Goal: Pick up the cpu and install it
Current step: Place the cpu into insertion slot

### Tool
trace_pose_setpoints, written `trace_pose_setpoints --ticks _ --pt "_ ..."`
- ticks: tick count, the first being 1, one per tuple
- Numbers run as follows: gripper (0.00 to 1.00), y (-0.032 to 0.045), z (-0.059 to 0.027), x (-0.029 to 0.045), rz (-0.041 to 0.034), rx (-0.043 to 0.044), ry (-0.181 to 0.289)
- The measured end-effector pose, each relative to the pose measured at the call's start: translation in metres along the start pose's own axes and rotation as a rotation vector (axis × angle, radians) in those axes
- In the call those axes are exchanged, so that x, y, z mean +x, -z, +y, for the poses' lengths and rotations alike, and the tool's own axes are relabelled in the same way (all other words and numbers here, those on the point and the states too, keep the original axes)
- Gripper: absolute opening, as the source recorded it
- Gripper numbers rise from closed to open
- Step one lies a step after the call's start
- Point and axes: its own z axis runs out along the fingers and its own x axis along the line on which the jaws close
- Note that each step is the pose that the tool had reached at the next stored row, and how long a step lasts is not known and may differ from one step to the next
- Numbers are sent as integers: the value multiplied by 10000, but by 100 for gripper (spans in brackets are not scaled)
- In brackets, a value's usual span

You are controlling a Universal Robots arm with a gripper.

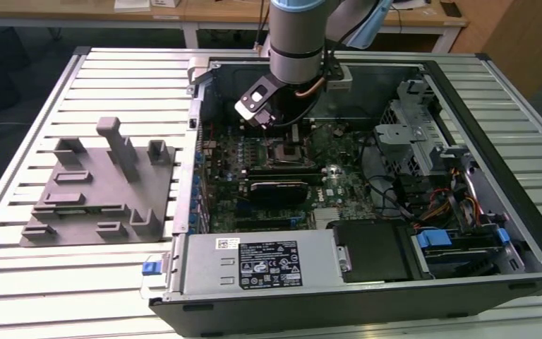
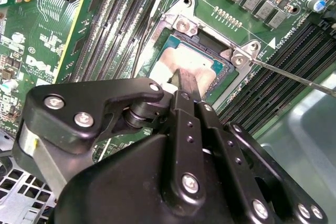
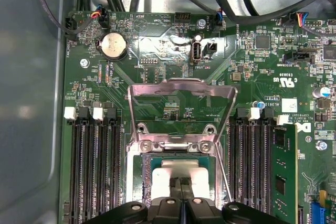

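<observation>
Your arm reaches down into the open computer case (image 1: 497, 92), and the gripper (image 3: 181, 183) hangs right over the socket (image 3: 176, 145) on the green board (image 3: 157, 40). The cpu (image 3: 202, 177) lies flat inside the socket frame, shiny side up, with its thin green rim close to the frame all round. In the second wrist view the gripper (image 2: 186, 81) has its tip over the middle of the cpu (image 2: 202, 62). It is either touching the top or just above it, and I cannot tell which. The fingers look squeezed together with no gap between them. They are not wrapped around the chip, which is much wider than they are. I think they are held tight like that so they make one thin point that fits inside the frame and meets the chip in its middle, so the chip stays level. The metal lid (image 3: 181, 103) of the socket stands tipped up and back, likely to keep the way in open. The thin lever (image 2: 294, 74) sticks out to the side, which lets the lid stay loose. The long black slots (image 3: 94, 166) sit on both sides, near the socket, so the arm comes straight down between them.
</observation>
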Motion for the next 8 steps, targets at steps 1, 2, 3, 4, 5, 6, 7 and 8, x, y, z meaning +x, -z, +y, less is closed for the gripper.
trace_pose_setpoints --ticks 1,2,3,4,5,6,7,8 --pt "11 0 0 0 5 0 0" --pt "11 1 0 -1 22 0 -1" --pt "11 1 0 -1 49 1 -1" --pt "11 1 0 -1 75 0 -2" --pt "11 0 0 0 106 0 -3" --pt "11 0 1 0 139 -1 -4" --pt "11 0 0 0 177 0 -6" --pt "11 0 0 0 213 1 -8"
